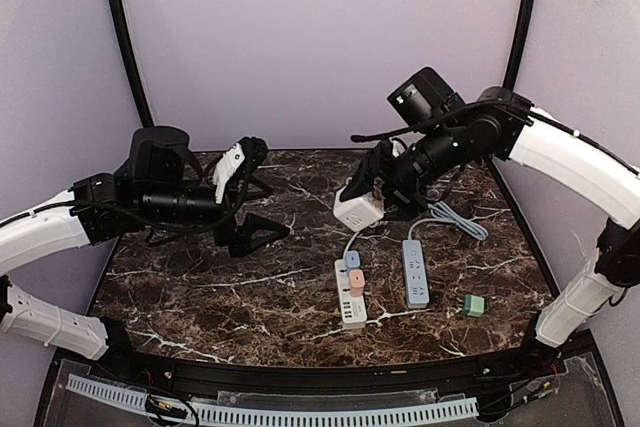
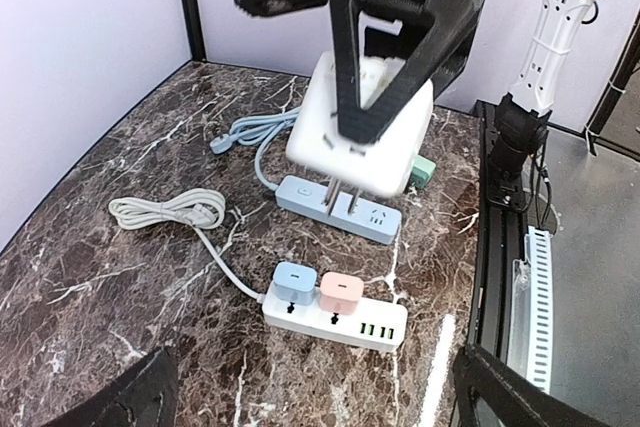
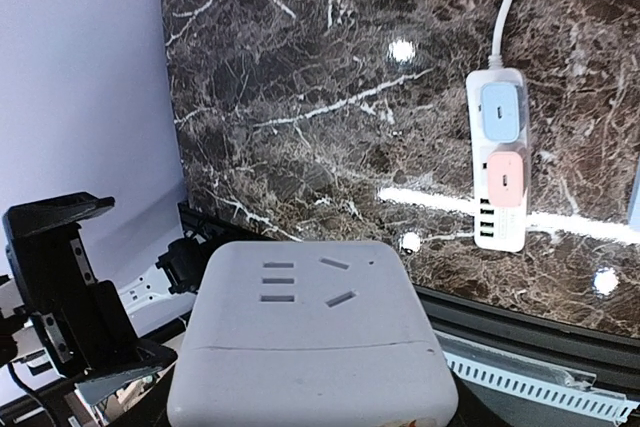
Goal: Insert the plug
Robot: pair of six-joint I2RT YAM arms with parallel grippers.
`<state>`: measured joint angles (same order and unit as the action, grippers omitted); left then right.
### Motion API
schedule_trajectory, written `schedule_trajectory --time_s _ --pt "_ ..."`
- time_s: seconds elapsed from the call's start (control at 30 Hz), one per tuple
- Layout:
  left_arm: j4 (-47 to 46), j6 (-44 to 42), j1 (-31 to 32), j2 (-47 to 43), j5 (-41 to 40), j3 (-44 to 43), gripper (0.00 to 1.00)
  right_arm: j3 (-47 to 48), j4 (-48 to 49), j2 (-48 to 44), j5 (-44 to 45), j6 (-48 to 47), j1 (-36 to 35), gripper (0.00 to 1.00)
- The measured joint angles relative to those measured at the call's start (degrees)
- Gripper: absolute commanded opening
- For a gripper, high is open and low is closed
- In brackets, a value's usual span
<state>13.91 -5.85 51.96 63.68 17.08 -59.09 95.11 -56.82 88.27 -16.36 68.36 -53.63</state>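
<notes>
Right fingers [image 2: 343, 57] clamp white adapter [image 2: 360, 142] between them, prongs [image 2: 340, 190] down.

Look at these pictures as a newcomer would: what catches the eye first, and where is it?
The white cube adapter stands out most, held in the air by the right gripper above the marble table. Below it lie a white power strip carrying a blue plug and a pink plug, and a blue-grey power strip beside it.

The white adapter [image 2: 400, 152] hides part of the blue strip [image 2: 300, 193].
</notes>
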Motion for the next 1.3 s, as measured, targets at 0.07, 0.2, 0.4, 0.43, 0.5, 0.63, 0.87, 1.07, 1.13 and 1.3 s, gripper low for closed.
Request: schedule_trajectory --time_s 0.07,0.2,0.4,0.43,0.5,0.63,0.87,1.07,1.13,1.3 --pt "0.61 0.0 0.0 -0.55 -1.7 0.0 0.98 2.69 -2.43 -0.02 2.05 -0.81 0.44 0.0" --pt "2.12 0.11 0.0 -0.79 -5.49 0.0 0.99 5.16 -7.74 -0.11 5.75 -2.08 1.18 0.0" --pt "3.87 0.7 0.0 0.61 -10.73 -0.76 0.99 5.31 -17.03 -0.11 10.62 -4.57 2.82 0.0" --pt "4.2 0.68 0.0 1.22 -11.52 -1.25 0.99 4.74 -17.68 -0.17 11.1 -5.31 3.26 0.0" --pt "4.72 0.63 0.0 2.32 -12.94 -2.16 0.99 2.69 -17.92 -0.26 11.32 -6.86 4.37 0.0" --pt "6.34 0.28 0.0 3.63 -14.8 -3.5 0.99 -2.05 -18.01 0.2 11.26 -11.32 8.41 0.0" --pt "8.55 0.09 0.0 3.41 -17.66 -3.76 0.99 -4.35 -16.59 3.1 11.98 -22.34 14.36 0.0" --pt "10.1 0.28 0.0 1.66 -19.58 -3.76 0.99 -8.68 -14.23 5.33 12.17 -30.69 17.03 0.0" --pt "10.29 0.39 0.0 1.16 -20.39 -3.76 0.99 -9.53 -13.64 6.27 12.17 -32.7 17.7 0.0" --pt "10.56 0.76 0.0 0.9 -22.23 -3.76 0.99 -11.28 -11.08 9.44 11.76 -36.92 19.65 0.0"
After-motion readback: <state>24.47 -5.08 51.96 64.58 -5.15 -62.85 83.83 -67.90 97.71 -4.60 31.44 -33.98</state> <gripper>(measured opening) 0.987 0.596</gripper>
